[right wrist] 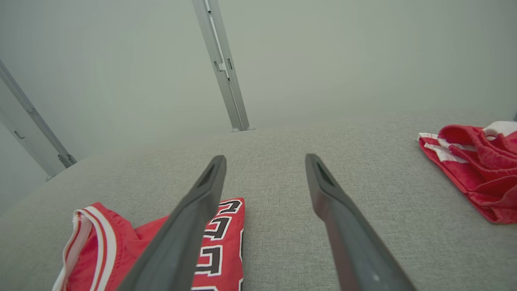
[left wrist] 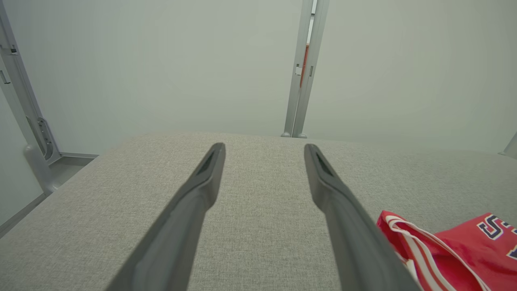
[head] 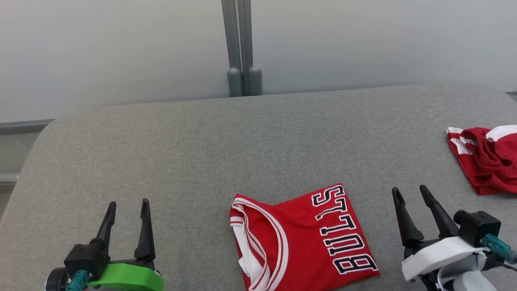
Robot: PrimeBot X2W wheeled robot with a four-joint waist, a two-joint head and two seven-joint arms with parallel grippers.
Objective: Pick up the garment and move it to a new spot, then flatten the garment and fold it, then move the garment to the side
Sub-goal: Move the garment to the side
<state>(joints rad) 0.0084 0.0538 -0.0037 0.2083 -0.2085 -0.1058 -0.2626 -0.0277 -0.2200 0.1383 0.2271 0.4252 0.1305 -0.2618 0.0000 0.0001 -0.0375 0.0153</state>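
The garment [head: 303,238] is found folded between the left gripper [head: 128,202] and right gripper [head: 409,188], both spread empty; moving aside is judged outstanding

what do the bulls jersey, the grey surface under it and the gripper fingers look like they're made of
Bulls jersey: thin synthetic knit, probably polyester; faint sheen, soft creases.
Grey surface: matte woven upholstery fabric; the fine weave shows, and the rounded corner suggests padding.
Gripper fingers: dark matte moulded plastic or rubber, hard to tell which; smooth and uniform.
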